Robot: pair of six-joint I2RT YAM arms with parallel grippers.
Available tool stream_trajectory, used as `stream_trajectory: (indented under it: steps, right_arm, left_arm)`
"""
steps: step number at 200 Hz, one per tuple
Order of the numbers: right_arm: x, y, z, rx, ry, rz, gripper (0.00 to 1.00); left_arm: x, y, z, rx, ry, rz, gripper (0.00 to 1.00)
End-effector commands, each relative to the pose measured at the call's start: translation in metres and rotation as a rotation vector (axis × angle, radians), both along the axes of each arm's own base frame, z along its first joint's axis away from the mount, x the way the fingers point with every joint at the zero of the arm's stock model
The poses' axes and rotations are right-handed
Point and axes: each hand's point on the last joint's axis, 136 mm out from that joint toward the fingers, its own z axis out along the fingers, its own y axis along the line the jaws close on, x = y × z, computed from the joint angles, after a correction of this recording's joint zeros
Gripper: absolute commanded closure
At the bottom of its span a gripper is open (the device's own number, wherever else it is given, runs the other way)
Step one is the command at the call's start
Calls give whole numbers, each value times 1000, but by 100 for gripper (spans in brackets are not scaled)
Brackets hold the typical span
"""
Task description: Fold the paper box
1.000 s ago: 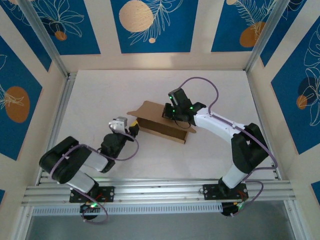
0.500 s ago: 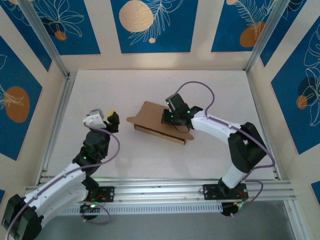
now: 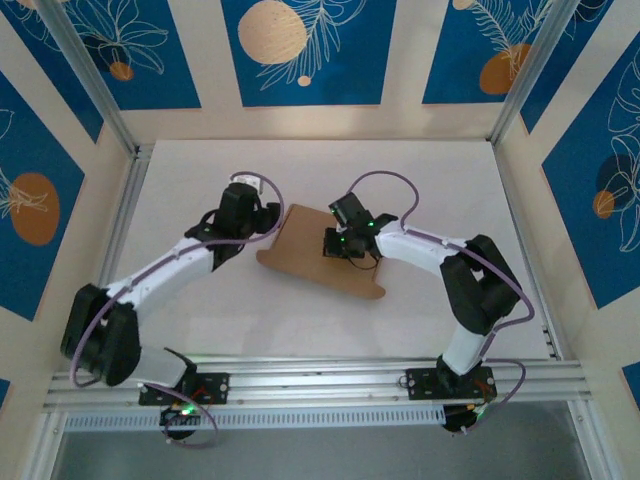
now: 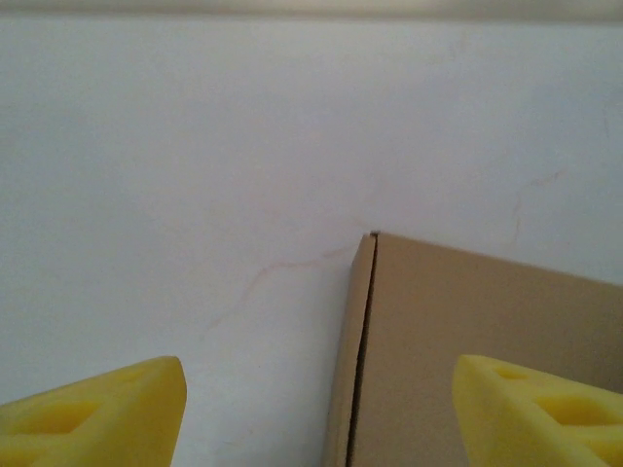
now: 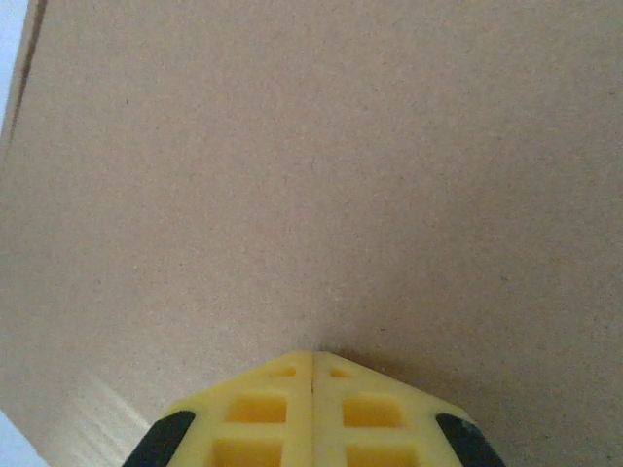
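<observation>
Right gripper: yellow fingertips were pressed together with no gap, tips down on the top face of the paper box. Nothing was clamped, it was just pushing on the cardboard. Overhead, the right gripper sat on the middle of the box top, arm coming in from the box's right.

Left gripper: jaws stood wide apart, one yellow fingertip at each lower corner of the wrist view. The box's corner and its double-layer edge lay in the gap, ahead of the tips. Couldn't tell whether they were touching. Overhead, the left gripper was at the box's far-left corner.

Box: brown, plain, lying flat and skewed on the white table, with bare tabletop all round it. Its rounded flap end pointed right and its long near edge ran down to the right.

Versus earlier frames:
- A second ago the left gripper was at the box's near-left end.
- Half a second ago it had swung well off to the box's left, and by now it was back at the far-left corner.
- The right gripper stayed on the box top throughout.
- The box's near wall showed tall a second ago and thinner half a second ago. By now the box looked nearly flat from above.
</observation>
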Motion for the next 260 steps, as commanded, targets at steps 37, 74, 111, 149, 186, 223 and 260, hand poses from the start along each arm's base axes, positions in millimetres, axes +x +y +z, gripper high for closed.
stream_trajectory:
  steps: [37,74,111,149,186,223,260]
  right_arm:
    - [-12,-58,49,94,4,-97,65]
    - [-23,-125,31,51,66,-297,33]
    - [-32,-126,14,181,167,-287,31]
    - [-33,-120,-15,160,247,-266,43]
    - [-38,-122,-33,131,303,-285,56]
    - [-37,-120,-43,134,354,-304,71]
    - [-36,-112,-52,217,398,-317,70]
  left_arm:
    - [12,-11,-52,-227,204,-105,29]
    - [12,-32,-61,-307,284,-186,30]
    - [5,-29,-79,-278,319,-189,30]
    - [0,-21,-112,-229,403,-160,34]
    - [-11,-16,-139,-235,472,-124,38]
    - [-21,-13,-161,-223,533,-105,40]
    - [-21,-15,-166,-237,551,-104,41]
